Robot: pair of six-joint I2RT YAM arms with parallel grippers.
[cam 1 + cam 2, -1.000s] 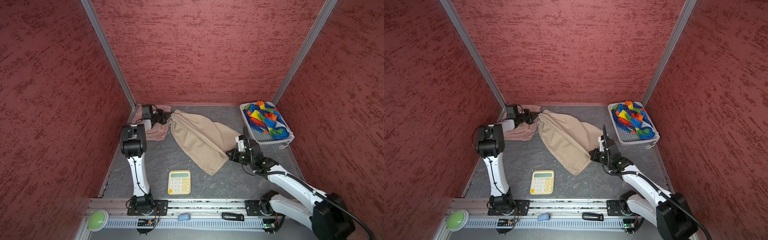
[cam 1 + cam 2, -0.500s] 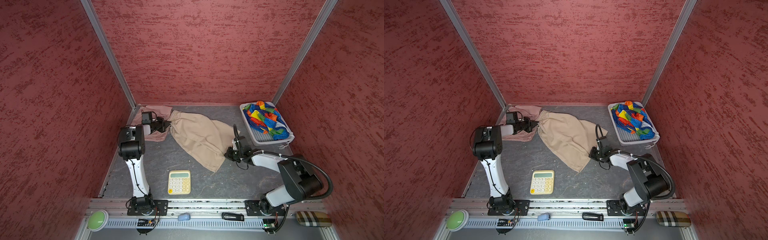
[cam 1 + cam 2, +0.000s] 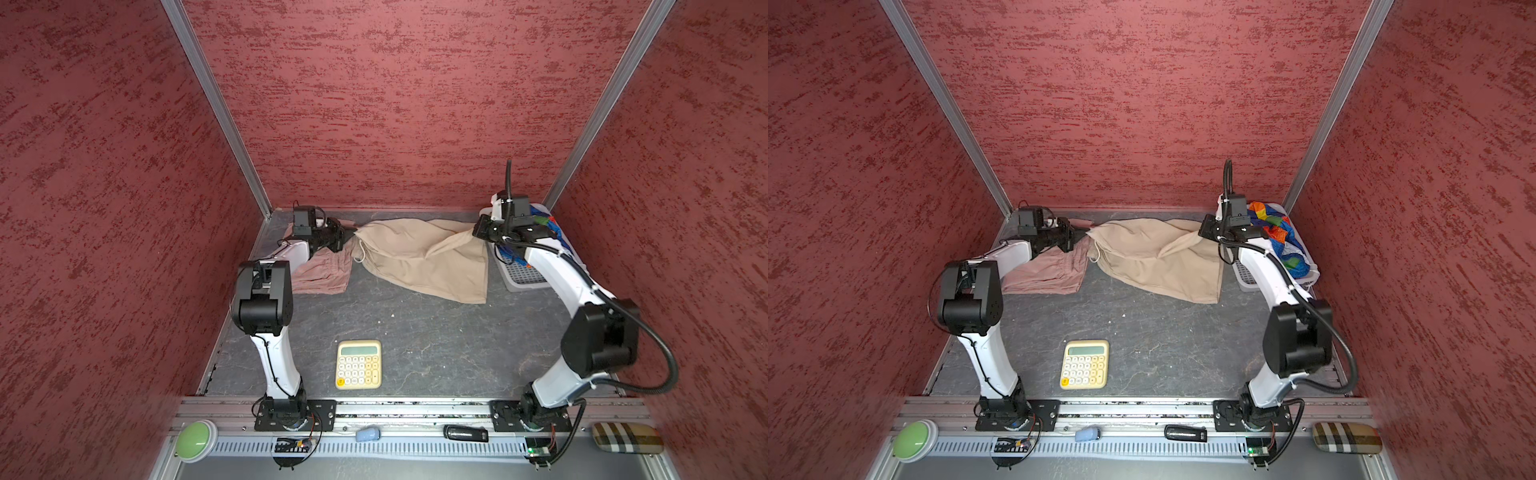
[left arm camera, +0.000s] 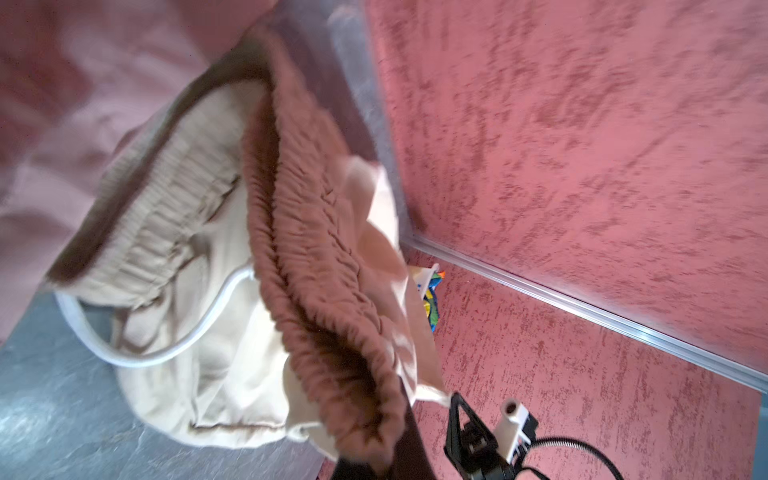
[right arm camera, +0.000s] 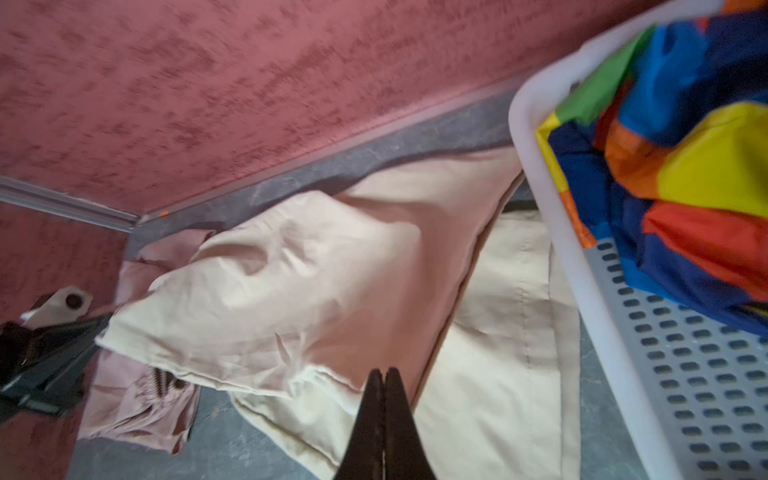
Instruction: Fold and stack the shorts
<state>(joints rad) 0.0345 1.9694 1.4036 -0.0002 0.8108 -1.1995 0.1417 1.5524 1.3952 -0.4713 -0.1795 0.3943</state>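
Access inventory, as I see it from the console.
- Middle of the table point(image 3: 436, 332): bare between the calculator point(image 3: 358, 364) and the beige shorts point(image 3: 419, 257); passable.
- Far strip: blocked by the beige shorts, raised at both ends, and by the pink shorts point(image 3: 322, 274) lying beside them on the left.
- Far right corner: basket point(image 3: 521, 278) holding the rainbow shorts point(image 3: 1283, 241), with the right arm point(image 3: 573, 282) crossing over it.
- Left edge: the left arm point(image 3: 266, 291) crowds the wall.
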